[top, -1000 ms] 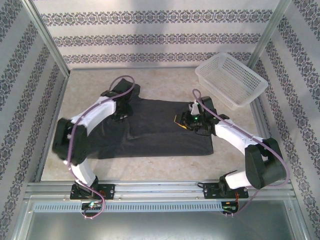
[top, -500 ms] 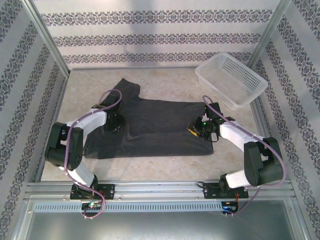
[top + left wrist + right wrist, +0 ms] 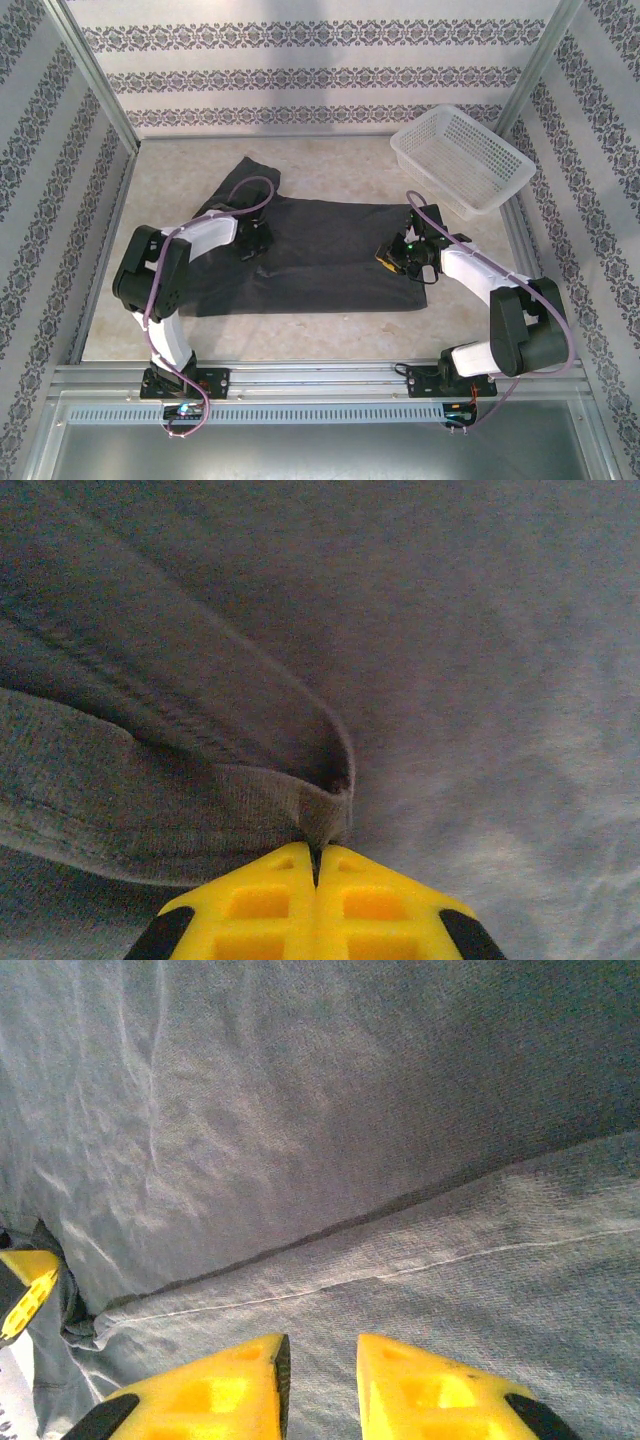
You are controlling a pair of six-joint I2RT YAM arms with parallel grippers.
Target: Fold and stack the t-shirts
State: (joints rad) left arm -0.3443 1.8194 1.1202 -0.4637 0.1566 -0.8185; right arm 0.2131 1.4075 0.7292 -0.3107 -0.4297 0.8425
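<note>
Nearest the arm bases, the charcoal t-shirt (image 3: 320,255) lay spread flat across the middle of the table (image 3: 340,165), its long near edge running almost straight from side to side. Well in from that edge, on the shirt's left side, the left gripper (image 3: 315,852) held its yellow fingertips pressed together on a small raised fold of hemmed cloth (the pinch looked shallow, with only the lip of the fold between the tips). On the right side the right gripper (image 3: 322,1345) sat low over a stitched hem (image 3: 400,1270) with its jaws part open and a clear gap between them. Whether any cloth was caught in that gap could not be told. The step in hand seemed to be taking both ends of the shirt for a fold. Doing it well probably meant confirming the right side's hold before any lift, then raising both ends together and evenly so the cloth would not drag or twist. A slow start would have suited the left pinch, since so slight a bite could slip under the shirt's weight. Farther back, one sleeve (image 3: 250,172) stuck out toward the rear left and would likely need tucking in. Farthest, at the rear right corner, the white mesh basket (image 3: 462,158) stood apart from the shirt, out of the fold's path.
</note>
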